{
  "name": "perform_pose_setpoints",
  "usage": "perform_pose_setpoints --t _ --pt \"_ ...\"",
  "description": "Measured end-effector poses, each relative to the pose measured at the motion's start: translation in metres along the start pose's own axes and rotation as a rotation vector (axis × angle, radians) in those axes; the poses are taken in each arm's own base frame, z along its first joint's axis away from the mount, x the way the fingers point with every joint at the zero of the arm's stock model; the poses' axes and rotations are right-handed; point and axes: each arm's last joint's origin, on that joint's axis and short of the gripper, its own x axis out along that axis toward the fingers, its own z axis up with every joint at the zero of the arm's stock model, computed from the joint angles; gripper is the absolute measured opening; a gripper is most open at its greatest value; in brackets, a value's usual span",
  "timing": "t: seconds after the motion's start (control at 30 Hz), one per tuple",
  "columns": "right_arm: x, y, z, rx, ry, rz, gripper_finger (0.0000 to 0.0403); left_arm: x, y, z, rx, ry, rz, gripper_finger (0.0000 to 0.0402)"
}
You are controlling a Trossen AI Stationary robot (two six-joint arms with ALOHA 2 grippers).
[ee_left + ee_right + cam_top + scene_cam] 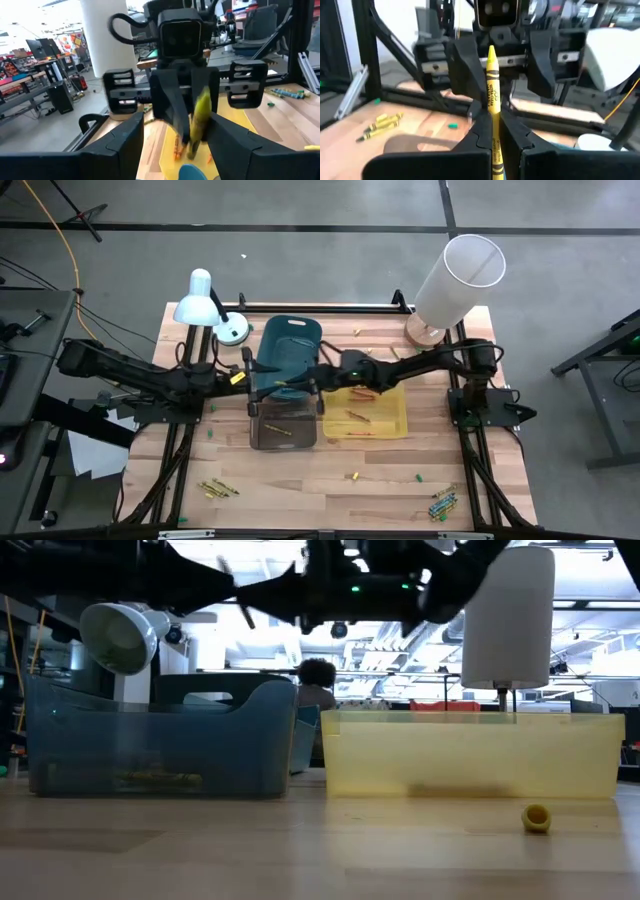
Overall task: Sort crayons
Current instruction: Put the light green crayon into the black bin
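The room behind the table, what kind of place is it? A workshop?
Probably a robotics lab or open workshop. The low view shows a wide hall with ceiling strip lights behind the wooden table; the left wrist view shows cluttered workbenches beyond it, and other metal-framed stations.

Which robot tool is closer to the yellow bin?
Right. The right tool hangs by the yellow bin's edge, holding a yellow crayon. The left tool is farther off, over the blue bin.

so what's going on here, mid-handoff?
Looks like it. The right gripper is shut on a yellow crayon, held upright above the bins. The left gripper faces it, fingers open either side of the crayon. A yellow crayon lies in the dark bin, orange ones in the yellow bin.
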Motion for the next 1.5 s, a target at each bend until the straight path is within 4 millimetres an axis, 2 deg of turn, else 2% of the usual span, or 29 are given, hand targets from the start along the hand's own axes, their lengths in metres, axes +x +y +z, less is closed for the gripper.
perform_pose_setpoints --t 0.1,0.37,0.5,0.7,0.8,0.97,1.07,1.27,1.5 --pt "0.006 -0.001 0.001 0.005 0.034 0.006 0.0 0.001 0.0 -0.001 0.003 0.008 -0.001 0.0195" --pt "0.006 0.0 -0.001 0.001 0.045 0.031 0.0 0.0 0.0 0.001 -0.004 -0.013 0.003 0.0195" --pt "0.006 0.004 -0.001 0.004 0.049 0.071 0.0 -0.006 0.001 0.009 -0.019 -0.068 -0.028 0.0195" --pt "0.007 0.024 -0.007 0.034 0.113 0.28 0.0 -0.026 0.001 0.034 -0.062 -0.235 -0.116 0.0195" --pt "0.011 0.04 -0.005 -0.011 0.155 0.335 0.0 -0.035 0.001 0.042 -0.098 -0.292 -0.137 0.0195" --pt "0.033 0.07 -0.001 -0.129 0.288 0.367 0.0 -0.041 0.0 0.046 -0.116 -0.321 -0.159 0.0195" --pt "0.052 0.08 -0.004 -0.182 0.381 0.361 0.0 -0.042 -0.001 0.047 -0.119 -0.327 -0.166 0.0195" --pt "0.085 0.082 -0.02 -0.166 0.604 0.372 0.0 -0.043 -0.002 0.047 -0.119 -0.322 -0.176 0.0195" --pt "0.11 0.073 -0.035 -0.211 0.805 0.25 0.0001 -0.042 -0.003 0.045 -0.113 -0.302 -0.18 0.0195"
